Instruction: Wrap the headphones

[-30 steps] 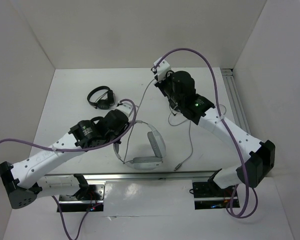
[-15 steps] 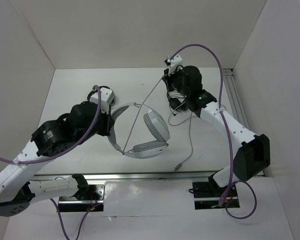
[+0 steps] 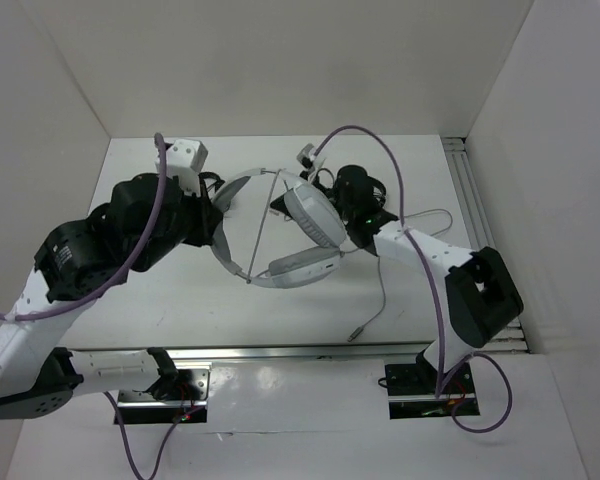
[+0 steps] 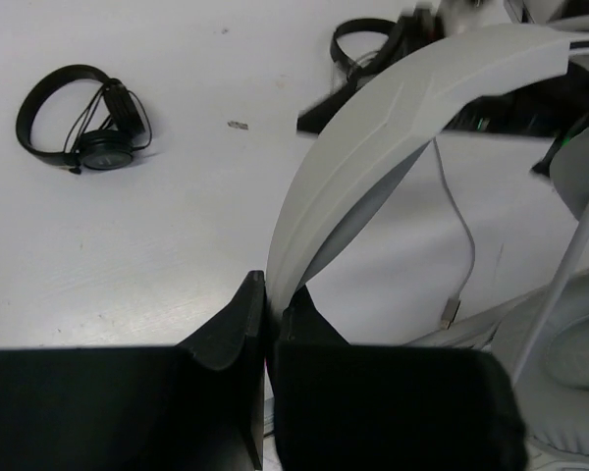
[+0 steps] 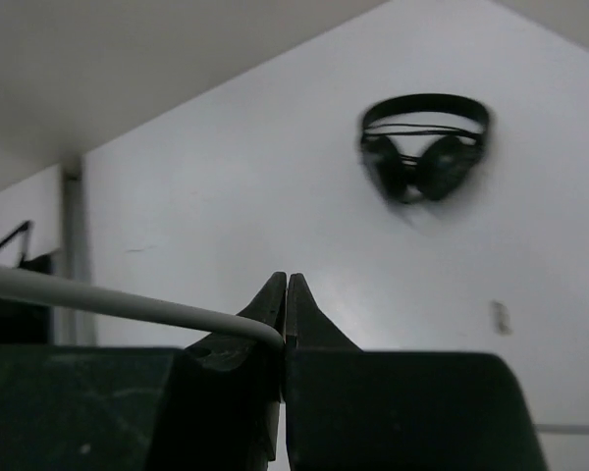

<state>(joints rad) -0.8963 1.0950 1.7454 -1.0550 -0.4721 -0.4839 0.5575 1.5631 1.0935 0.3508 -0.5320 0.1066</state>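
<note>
The headphones are light grey, with a wide headband and padded earcups, and hang lifted over the middle of the table. My left gripper is shut on the middle of the headband. Their thin grey cable runs taut across the band. My right gripper is shut on the cable close beside an earcup. The cable's loose end lies on the table, ending in a plug.
Two small black headphones lie on the table, one at the left and one further right; the right wrist view shows one black pair. White walls enclose the table on three sides. A metal rail runs along the right edge.
My left arm has raised the headphones. My right gripper has swung left with the cable, from the back right to beside the earcup.
</note>
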